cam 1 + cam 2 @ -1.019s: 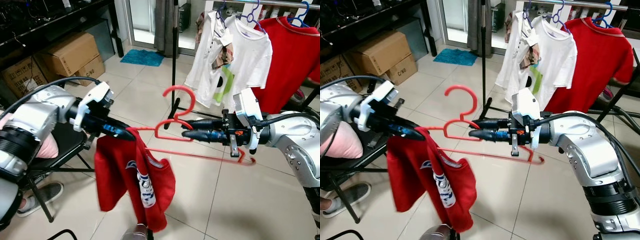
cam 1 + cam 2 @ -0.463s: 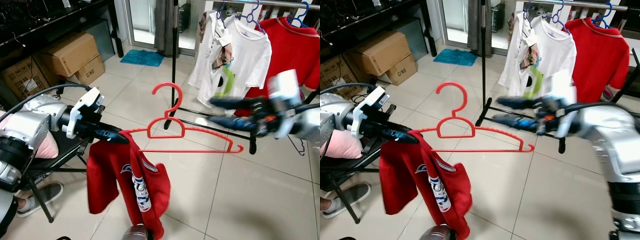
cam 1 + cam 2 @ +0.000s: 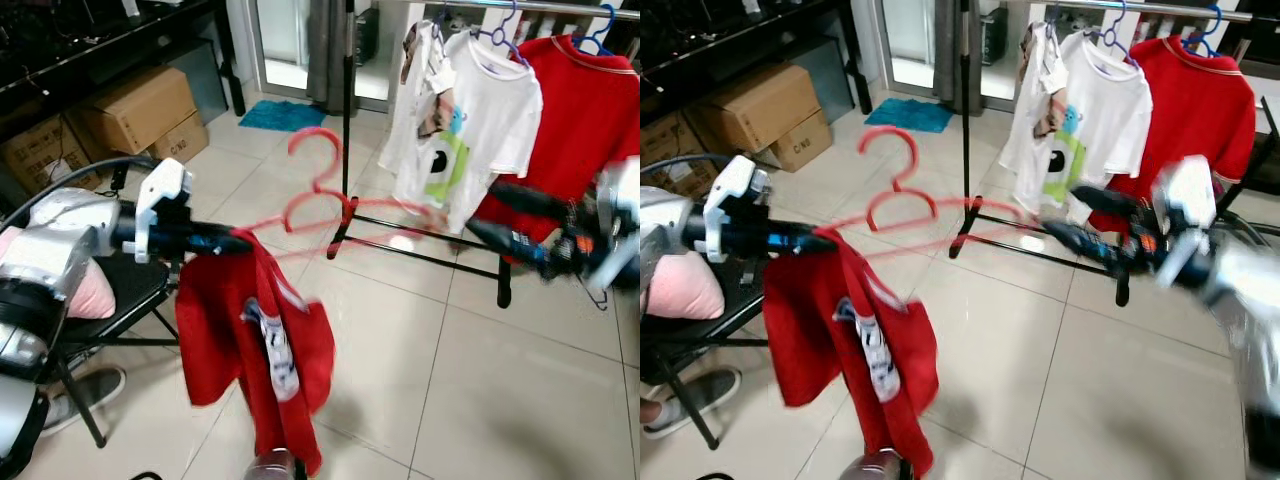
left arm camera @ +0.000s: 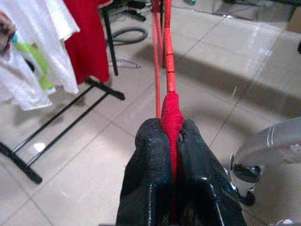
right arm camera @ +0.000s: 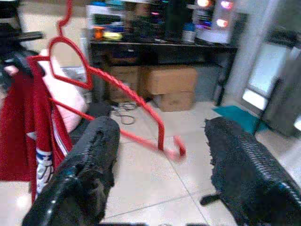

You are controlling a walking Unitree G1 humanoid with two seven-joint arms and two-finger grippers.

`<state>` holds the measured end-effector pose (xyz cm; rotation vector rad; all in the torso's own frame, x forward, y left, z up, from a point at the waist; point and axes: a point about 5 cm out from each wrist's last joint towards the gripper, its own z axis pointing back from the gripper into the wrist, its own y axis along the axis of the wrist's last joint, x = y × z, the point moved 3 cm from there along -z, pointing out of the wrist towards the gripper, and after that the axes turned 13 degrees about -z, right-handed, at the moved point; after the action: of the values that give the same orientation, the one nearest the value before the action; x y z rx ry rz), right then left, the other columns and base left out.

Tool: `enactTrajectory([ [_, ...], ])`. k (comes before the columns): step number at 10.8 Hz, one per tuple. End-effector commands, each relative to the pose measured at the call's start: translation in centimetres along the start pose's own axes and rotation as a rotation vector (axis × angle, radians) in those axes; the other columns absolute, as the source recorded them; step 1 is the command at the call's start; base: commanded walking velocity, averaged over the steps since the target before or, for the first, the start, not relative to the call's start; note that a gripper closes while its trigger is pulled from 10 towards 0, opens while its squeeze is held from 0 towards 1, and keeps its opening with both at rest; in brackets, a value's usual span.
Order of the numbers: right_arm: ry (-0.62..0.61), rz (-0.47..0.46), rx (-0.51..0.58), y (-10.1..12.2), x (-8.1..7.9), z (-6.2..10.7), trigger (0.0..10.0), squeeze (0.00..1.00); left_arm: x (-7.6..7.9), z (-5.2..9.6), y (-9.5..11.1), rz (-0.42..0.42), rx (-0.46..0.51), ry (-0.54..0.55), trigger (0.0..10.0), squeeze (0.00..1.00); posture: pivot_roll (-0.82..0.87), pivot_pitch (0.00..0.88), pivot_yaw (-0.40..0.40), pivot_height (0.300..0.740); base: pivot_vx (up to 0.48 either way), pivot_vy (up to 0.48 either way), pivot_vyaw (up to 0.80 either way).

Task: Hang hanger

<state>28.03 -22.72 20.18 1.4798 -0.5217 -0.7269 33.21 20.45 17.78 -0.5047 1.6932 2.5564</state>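
Currently left gripper is pinching red hanger by one end, shirt dangling; right gripper is gaping, empty. Risk: hanger pivoting, shirt sliding off.

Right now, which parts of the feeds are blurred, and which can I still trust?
Both eye views: the red hanger and right gripper are smeared by motion; the clothes rack stays sharp. Left wrist view: crisp on the left gripper pinching red cloth. Right wrist view: soft overall, with glare on the floor.
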Motion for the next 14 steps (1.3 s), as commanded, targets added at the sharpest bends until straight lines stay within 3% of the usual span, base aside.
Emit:
enactTrajectory([
  [1, -0.073, 0.019, 0.037, 0.4, 0.0, 0.1, 10.0, 1.00, -0.9, 0.2, 0.4, -0.031, 0.003, 0.092, 0.0, 0.00, 0.00, 0.000, 0.104, 0.740, 0.000, 0.000, 0.00],
  [3, -0.411, -0.078, 0.072, -3.6, 0.9, -0.4, 10.0, 1.00, -2.8, -2.6, -1.1, 0.007, -0.006, 0.450, 0.0, 0.00, 0.00, 0.000, 0.104, 0.740, 0.000, 0.000, 0.00],
  [4, -0.503, -0.132, 0.106, -5.0, 0.5, -0.8, 10.0, 0.67, -2.8, -3.9, -1.6, 0.059, 0.011, 0.538, 2.5, 0.00, -0.01, 0.000, 0.109, 0.740, 0.000, 0.000, 0.00],
  [5, -0.559, -0.163, 0.113, -6.2, -0.1, -1.3, 10.0, 0.00, -2.4, -4.8, -1.9, 0.092, 0.032, 0.590, 10.0, 0.00, -0.02, 0.000, 0.117, 0.740, 0.000, 0.000, 0.00],
  [6, -0.656, -0.202, 0.056, -8.5, -1.0, -2.1, 10.0, 0.00, -1.7, -6.0, -2.8, 0.121, -0.012, 0.664, 10.0, 0.00, -0.03, 0.000, 0.125, 0.740, 0.000, 0.000, 0.00],
  [9, -0.745, -0.267, -0.026, -11.2, -1.9, -2.9, 10.0, 0.00, -0.2, -6.2, -2.9, 0.111, 0.006, 0.789, 10.0, 0.00, -0.02, 0.000, 0.117, 0.740, 0.000, 0.000, 0.00],
  [11, -0.676, -0.246, -0.031, -11.5, -3.1, -4.0, 10.0, 0.00, 2.2, -6.5, -2.8, 0.161, 0.037, 0.827, 10.0, 0.00, 0.01, 0.000, 0.101, 0.740, 0.171, 0.000, 0.27],
  [14, -0.630, -0.210, -0.014, -11.0, -3.7, -5.0, 10.0, 0.00, 3.3, -6.2, -3.2, 0.206, 0.005, 0.883, 10.0, 0.00, 0.02, 0.000, 0.093, 0.740, 0.356, 0.000, 0.78],
])
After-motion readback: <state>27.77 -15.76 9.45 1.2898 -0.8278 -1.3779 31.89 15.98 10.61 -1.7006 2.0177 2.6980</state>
